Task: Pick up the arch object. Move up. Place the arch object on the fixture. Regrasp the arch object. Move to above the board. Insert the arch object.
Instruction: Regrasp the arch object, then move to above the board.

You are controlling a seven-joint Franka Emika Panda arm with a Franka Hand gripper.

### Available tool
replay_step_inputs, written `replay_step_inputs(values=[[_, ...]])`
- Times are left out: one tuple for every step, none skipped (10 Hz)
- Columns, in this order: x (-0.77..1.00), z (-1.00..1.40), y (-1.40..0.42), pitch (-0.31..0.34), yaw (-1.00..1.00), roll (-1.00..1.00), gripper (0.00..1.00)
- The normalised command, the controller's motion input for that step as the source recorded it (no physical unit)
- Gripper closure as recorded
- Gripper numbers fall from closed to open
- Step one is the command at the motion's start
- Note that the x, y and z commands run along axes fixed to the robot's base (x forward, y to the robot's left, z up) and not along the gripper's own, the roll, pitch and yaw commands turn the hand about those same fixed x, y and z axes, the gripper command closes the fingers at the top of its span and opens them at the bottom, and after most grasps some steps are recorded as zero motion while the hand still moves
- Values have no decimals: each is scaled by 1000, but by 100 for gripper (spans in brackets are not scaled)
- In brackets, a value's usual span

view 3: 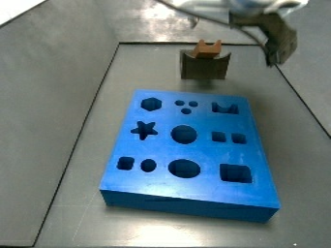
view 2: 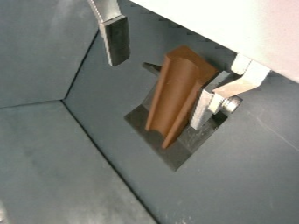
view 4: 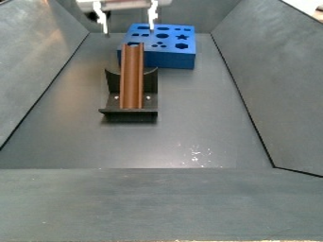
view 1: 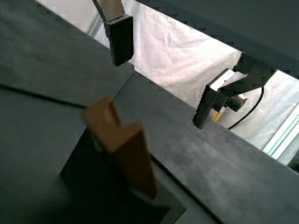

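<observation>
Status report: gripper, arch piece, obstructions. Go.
Gripper open, empty, above the fixture. Arch object resting on the fixture, not held. Board apart from both. Nothing in the way.

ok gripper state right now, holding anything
Gripper: open, holding nothing, hanging above the arch, which stands on the fixture.

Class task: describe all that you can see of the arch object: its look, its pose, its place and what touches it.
The arch object is a long orange-brown block, wood-like, with a groove along its length in a wrist view. It stands propped on the dark fixture, leaning against its upright. The open gripper hangs above it, its fingers clear of it. Nothing else touches it.
</observation>
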Motion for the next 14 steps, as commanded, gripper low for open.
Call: replay_step_inputs(values=[[117,-975,12,-66,-3,66,0],[101,-756,3,-39,-15,66,0],[95,-643,-1,-25,-18,70,0],[88,-385,-5,4,-9,73,0],[90,-285,-8,13,-5,71,0],[0,0,0,0,0,0,100],[-233,1000,-284,-283,207,7,100],[-234,1000,-284,-284,204,5,100],[-229,1000,-258,-301,114,-1,100],[-225,1000,-245,-294,60,-21,100],[-216,1000,-222,-252,-53,-32,100],[-209,1000,-207,-211,-105,-28,100],[-203,1000,-194,-157,-132,-32,100],[-201,1000,-186,-121,-140,-36,100]])
